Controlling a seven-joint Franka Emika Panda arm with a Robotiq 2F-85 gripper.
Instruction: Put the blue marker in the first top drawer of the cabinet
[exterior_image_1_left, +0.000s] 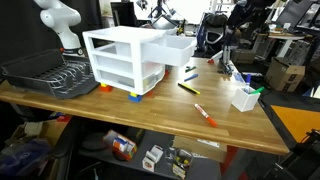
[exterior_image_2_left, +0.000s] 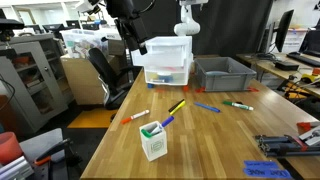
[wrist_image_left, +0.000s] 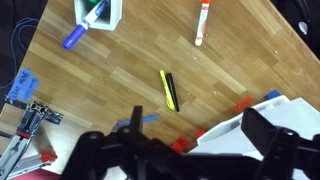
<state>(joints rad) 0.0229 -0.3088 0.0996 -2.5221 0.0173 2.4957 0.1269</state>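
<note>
White plastic cabinet (exterior_image_1_left: 120, 62) stood upper centre, its top drawer (exterior_image_1_left: 168, 48) pulled out, slim blue marker (exterior_image_2_left: 207, 107) lay flat on wood table (exterior_image_2_left: 215, 150), gripper (wrist_image_left: 185, 150) spread wide, empty.

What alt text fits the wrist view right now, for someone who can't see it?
Looking down on a wooden table, the open gripper partly hides a blue marker, with the white cabinet at lower right. Farther off lie a yellow marker, a black marker, a red-and-white marker, and a white holder with a second blue marker beside it.
</note>
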